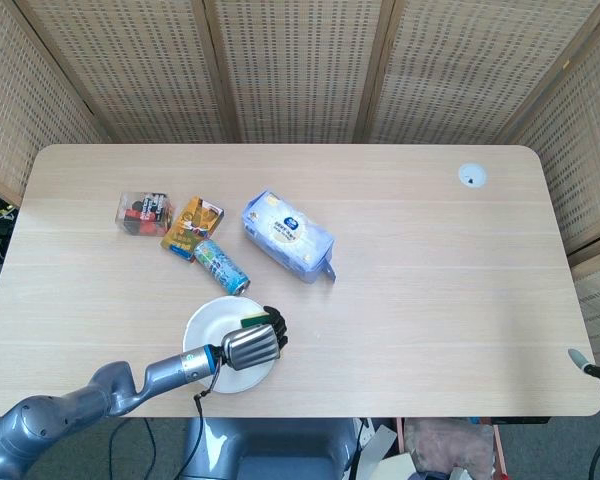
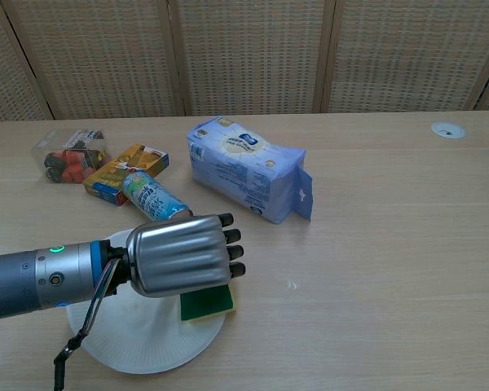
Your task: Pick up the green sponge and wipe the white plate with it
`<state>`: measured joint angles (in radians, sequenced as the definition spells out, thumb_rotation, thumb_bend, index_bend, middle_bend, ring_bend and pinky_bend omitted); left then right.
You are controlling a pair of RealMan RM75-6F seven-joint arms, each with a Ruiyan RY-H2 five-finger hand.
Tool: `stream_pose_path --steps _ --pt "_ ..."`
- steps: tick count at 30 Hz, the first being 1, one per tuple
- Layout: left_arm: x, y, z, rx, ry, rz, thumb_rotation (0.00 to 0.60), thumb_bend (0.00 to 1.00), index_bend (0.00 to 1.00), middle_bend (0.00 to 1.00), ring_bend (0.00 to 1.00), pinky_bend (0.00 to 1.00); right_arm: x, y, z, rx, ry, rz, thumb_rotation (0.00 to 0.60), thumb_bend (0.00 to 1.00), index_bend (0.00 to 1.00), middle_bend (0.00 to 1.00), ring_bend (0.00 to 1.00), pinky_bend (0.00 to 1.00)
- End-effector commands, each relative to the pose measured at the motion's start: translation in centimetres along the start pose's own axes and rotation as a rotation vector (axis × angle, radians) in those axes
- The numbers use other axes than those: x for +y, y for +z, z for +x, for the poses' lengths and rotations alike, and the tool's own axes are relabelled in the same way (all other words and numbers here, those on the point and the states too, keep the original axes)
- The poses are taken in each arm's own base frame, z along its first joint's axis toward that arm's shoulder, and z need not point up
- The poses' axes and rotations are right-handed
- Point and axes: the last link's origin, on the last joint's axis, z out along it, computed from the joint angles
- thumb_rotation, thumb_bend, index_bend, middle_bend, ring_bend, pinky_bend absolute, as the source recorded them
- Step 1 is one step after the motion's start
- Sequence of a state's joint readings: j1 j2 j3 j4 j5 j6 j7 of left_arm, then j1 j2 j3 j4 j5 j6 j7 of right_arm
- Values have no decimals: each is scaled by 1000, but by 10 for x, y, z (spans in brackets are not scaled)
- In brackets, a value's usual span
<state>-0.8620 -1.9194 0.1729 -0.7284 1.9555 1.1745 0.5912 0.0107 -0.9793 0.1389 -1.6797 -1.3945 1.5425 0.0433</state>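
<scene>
My left hand [image 1: 252,344] [image 2: 183,257] grips the green sponge [image 2: 206,301] [image 1: 251,322] and presses it down on the right part of the white plate [image 2: 134,340] [image 1: 205,326], near the table's front edge. The hand's back covers most of the sponge; only its green and yellow lower edge shows in the chest view. My right hand shows only at the right edge of the head view.
Behind the plate lies a drink can [image 2: 153,199] [image 1: 221,266] on its side. Further back left are an orange box [image 2: 125,172] and a clear box of red items [image 2: 69,154]. A blue tissue pack [image 2: 246,177] [image 1: 288,235] lies at mid-table.
</scene>
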Motion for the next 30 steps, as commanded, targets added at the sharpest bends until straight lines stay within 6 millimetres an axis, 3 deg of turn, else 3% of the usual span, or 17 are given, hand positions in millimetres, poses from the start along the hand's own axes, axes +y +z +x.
stream_pose_path --steps 1,7,16,30 --pt "-8 -8 -6 -21 12 13 600 204 715 643 434 457 0 0 1 2 1 1 600 0 0 0 0 0" --pt "-14 -24 -17 -56 7 31 600 204 715 643 434 458 0 -1 1 4 2 2 600 0 0 0 0 0" --pt "-29 -25 -2 22 -157 170 600 205 715 644 435 459 0 -1 1 3 1 2 600 0 0 0 0 0" --pt "-15 -24 -15 -52 -112 116 600 205 715 644 435 459 0 -1 2 4 4 2 600 0 0 0 0 0"
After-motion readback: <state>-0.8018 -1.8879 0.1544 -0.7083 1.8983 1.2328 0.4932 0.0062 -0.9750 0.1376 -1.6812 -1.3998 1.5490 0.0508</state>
